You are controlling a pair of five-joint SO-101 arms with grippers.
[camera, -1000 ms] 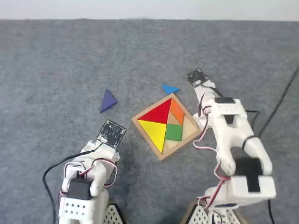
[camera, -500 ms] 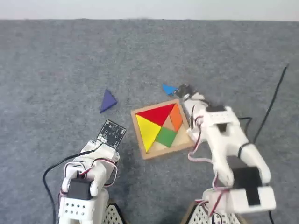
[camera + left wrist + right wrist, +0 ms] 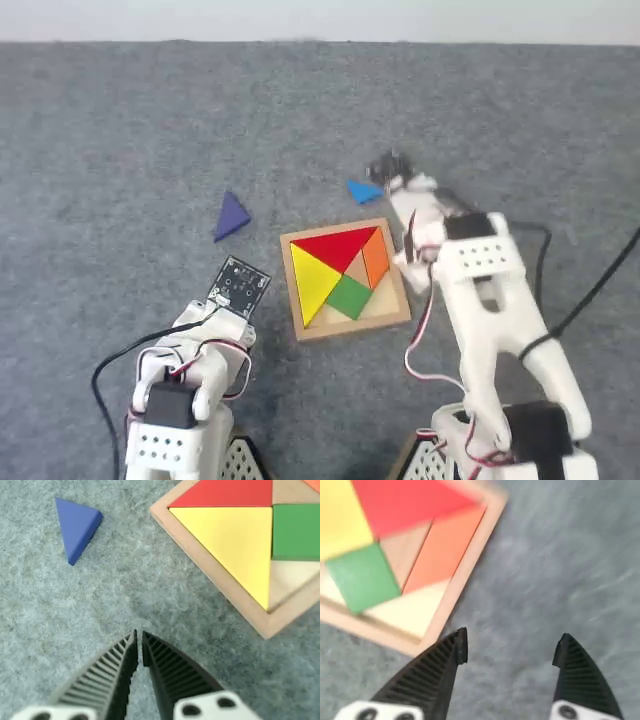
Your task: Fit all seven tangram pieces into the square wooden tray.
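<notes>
The square wooden tray (image 3: 397,318) lies mid-table with a red triangle (image 3: 337,247), yellow triangle (image 3: 311,281), green square (image 3: 350,295) and orange piece (image 3: 376,257) inside. A plain wood-coloured triangle lies in its centre, and bare wood shows in its near corner. A dark blue triangle (image 3: 232,215) lies to the left and a small blue triangle (image 3: 363,190) just beyond the tray. My right arm (image 3: 470,260) reaches along the tray's right side. My right gripper (image 3: 513,645) is open over carpet beside the tray rim (image 3: 470,575). My left gripper (image 3: 139,641) is shut and empty, short of the dark blue triangle (image 3: 75,522) and the tray (image 3: 215,582).
Grey carpet covers the table, with open room on the far side and the left. A black cable (image 3: 590,290) trails at the right edge. The left arm's base (image 3: 175,420) stands at the near left.
The tray has turned from a diamond pose to nearly square with the table and slid slightly left. My right arm swung left and farther out. The left arm kept still.
</notes>
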